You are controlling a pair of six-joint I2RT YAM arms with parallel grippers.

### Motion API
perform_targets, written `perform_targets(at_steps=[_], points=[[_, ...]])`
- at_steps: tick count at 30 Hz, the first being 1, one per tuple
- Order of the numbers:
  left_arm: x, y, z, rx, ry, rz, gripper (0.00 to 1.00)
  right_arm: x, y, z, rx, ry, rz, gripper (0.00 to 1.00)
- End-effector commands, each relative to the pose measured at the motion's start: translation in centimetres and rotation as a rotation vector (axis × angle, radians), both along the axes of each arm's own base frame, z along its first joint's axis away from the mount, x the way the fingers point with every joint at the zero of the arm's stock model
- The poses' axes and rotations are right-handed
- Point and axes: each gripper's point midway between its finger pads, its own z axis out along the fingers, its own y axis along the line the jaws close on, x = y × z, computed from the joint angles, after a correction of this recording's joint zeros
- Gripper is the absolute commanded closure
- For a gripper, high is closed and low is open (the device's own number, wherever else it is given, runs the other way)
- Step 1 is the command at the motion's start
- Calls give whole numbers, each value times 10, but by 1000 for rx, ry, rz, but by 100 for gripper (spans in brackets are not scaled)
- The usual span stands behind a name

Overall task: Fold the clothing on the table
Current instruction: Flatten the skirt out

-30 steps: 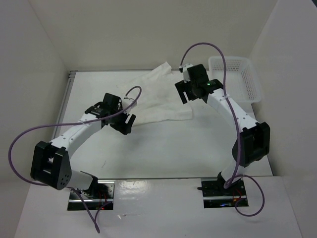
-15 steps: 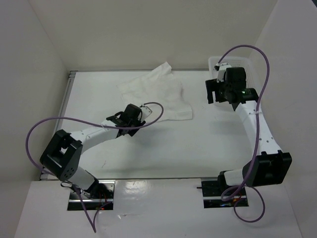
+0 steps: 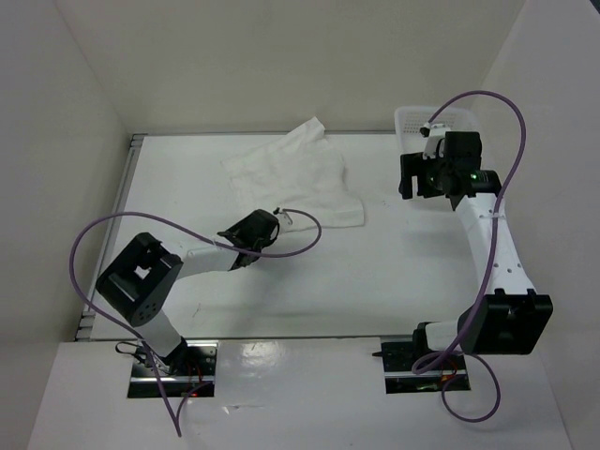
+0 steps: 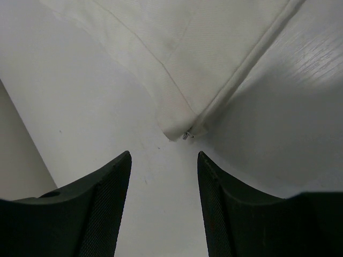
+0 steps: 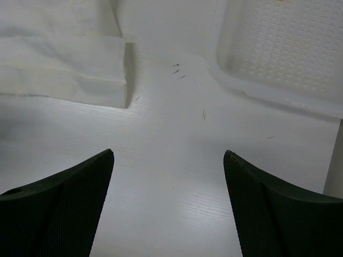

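Note:
The white clothing (image 3: 295,178) lies wrinkled on the table (image 3: 375,272), toward the back and left of centre. My left gripper (image 3: 267,228) sits low at the garment's near left corner. In the left wrist view its jaws (image 4: 163,155) are open, with only bare table between them. The hemmed corner of the clothing (image 4: 179,131) lies just ahead of the fingertips. My right gripper (image 3: 417,178) hovers right of the garment, wide open (image 5: 169,152) over bare table. The clothing's folded right edge (image 5: 64,69) is off to its left.
A white perforated basket (image 3: 469,155) stands at the back right corner, partly behind my right arm, and shows at the upper right of the right wrist view (image 5: 284,48). White walls surround the table. Purple cables loop off both arms.
My left wrist swung right and dropped low to the garment's near corner, its jaws narrowing partway. My right arm swung right, away from the garment, toward the basket.

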Motion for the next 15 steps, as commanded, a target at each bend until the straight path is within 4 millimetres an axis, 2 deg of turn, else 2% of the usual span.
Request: perform_targets(at_steps=[1,5,10,15], points=[[9,-2,3,45,-64,-16,40,-8,2,12,39,-25,3,13],[0,-5,-8,64,-39,-42,40,-8,2,12,39,-25,3,13],[-8,-20,-3,57,-46,-95,40,-6,3,6,66,-4,6,13],[-9,-24,-13,67,-33,-105,40,-4,1,7,87,-4,10,13]])
